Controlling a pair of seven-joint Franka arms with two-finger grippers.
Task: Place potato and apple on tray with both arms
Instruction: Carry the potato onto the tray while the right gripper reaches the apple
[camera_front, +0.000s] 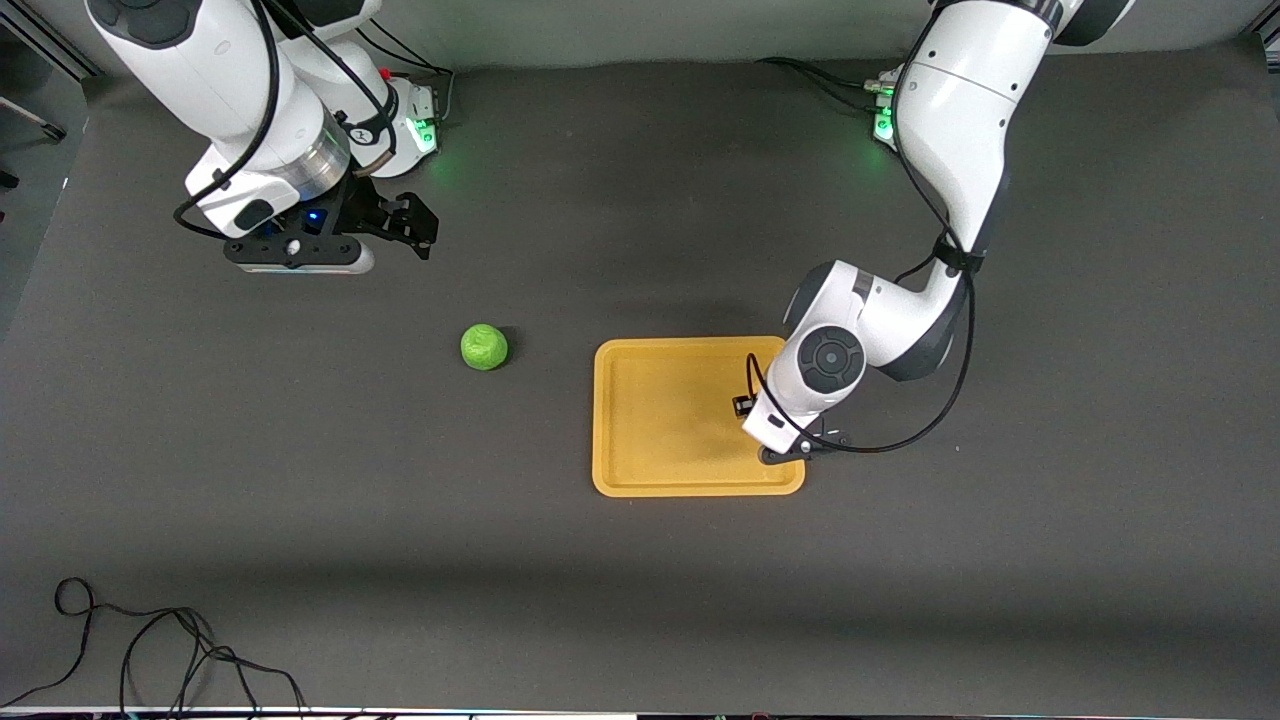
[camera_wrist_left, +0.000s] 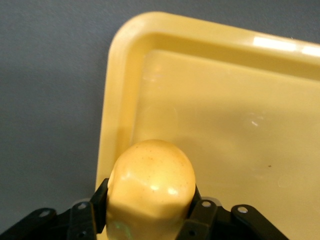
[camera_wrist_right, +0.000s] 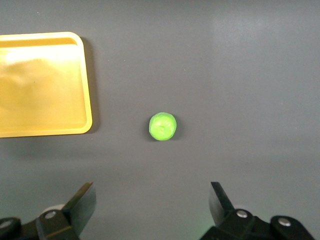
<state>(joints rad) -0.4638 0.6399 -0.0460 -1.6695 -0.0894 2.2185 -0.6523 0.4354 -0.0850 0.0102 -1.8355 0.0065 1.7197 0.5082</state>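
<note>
Holding the potato (camera_wrist_left: 151, 182) clamped between the black fingers (camera_wrist_left: 202, 212) of the left gripper (camera_front: 775, 440), low over the tray (camera_front: 650, 400) at its end toward the left arm. Showing in the left wrist view as a pale yellow, faintly speckled lump, pinched on both sides, with the tray (camera_wrist_left: 210, 125) floor and one rounded corner of its rim just below. Hiding the gripper mostly under the left arm's white wrist in the front view, so not possible to tell there whether the potato is touching the tray floor.

Lying on the dark table (camera_front: 300, 500), the apple (camera_front: 484, 346): a round bright-green ball, apart from the tray, toward the right arm's end. Sitting clear of the tray's rim, with bare table between the two, as also seen in the right wrist view, apple (camera_wrist_right: 162, 126) and tray (camera_wrist_right: 86, 100).

Hanging well above the table near its own base, the right gripper (camera_front: 300, 250), moving. Standing wide apart, its fingers (camera_wrist_right: 82, 202), gripping nothing.

Trailing along the table edge nearest the front camera, a loose black cable (camera_front: 150, 640).
</note>
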